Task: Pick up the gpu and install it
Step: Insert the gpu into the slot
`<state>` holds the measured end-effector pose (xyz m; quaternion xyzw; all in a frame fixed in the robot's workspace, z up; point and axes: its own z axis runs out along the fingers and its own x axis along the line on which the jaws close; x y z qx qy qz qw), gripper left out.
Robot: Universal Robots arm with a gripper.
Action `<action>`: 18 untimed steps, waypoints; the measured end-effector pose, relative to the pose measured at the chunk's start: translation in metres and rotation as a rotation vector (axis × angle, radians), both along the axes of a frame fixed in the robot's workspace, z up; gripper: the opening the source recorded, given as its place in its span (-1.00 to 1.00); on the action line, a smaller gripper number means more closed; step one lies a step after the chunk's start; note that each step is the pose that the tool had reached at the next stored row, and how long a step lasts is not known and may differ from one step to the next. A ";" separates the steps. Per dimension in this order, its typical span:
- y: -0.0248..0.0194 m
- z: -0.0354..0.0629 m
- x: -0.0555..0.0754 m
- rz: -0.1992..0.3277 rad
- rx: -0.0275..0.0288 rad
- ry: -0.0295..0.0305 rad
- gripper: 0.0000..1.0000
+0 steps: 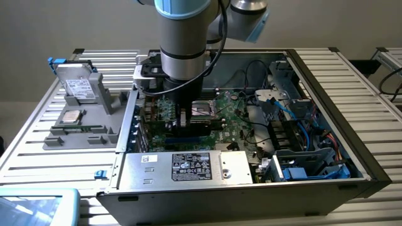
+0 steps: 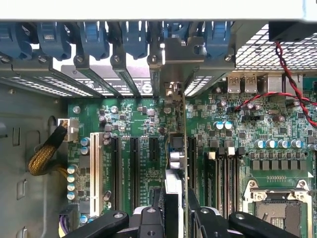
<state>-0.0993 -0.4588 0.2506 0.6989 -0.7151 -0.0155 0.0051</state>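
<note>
The gripper (image 2: 174,220) is clamped on the gpu (image 2: 176,153), holding it upright over the motherboard (image 2: 143,124) so its edge faces the expansion slots (image 2: 134,163)

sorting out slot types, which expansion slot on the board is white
The long slot at the end of the row, next to the yellow-sleeved cable; the other slots beside it are black.
</note>
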 end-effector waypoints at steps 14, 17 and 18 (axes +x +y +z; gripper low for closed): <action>-0.0024 -0.0001 0.000 0.000 0.0001 0.0023 -0.44; -0.0025 -0.0003 0.000 0.000 0.0000 0.0023 -0.44; -0.0025 -0.0003 0.000 0.000 0.0000 0.0023 -0.44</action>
